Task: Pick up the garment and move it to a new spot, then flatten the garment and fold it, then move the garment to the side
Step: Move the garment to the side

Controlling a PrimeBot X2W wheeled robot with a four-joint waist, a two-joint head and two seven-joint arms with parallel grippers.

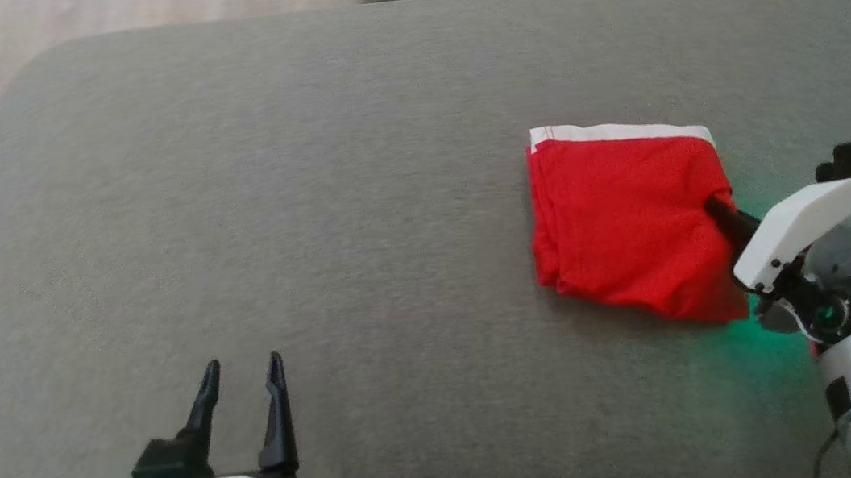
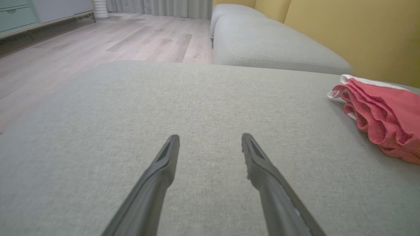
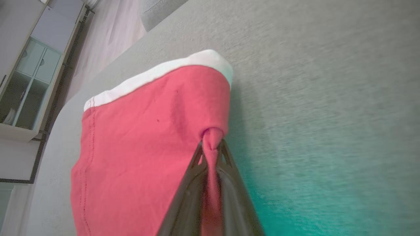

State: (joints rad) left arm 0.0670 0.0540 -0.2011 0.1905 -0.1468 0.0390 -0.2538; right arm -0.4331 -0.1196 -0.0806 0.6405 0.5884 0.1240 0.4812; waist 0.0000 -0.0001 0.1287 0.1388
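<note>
In the head view, the red cloth garment with a white waistband (image 1: 626, 222) lies as a compact folded block on the right of the grey fabric cushion (image 1: 308, 205). The right gripper (image 1: 716, 205) meets its right edge. The left gripper (image 1: 242, 367) sits well apart, fingers spread and empty.

The left wrist view adds the stacked layers of the garment (image 2: 380, 114), seen side-on.

The right wrist view makes the grip plain where the head view leaves it unclear: both fingers pinch a tuck of red cloth. Flattening and folding look done. The move aside seems to remain, with the garment not yet lifted.
</note>
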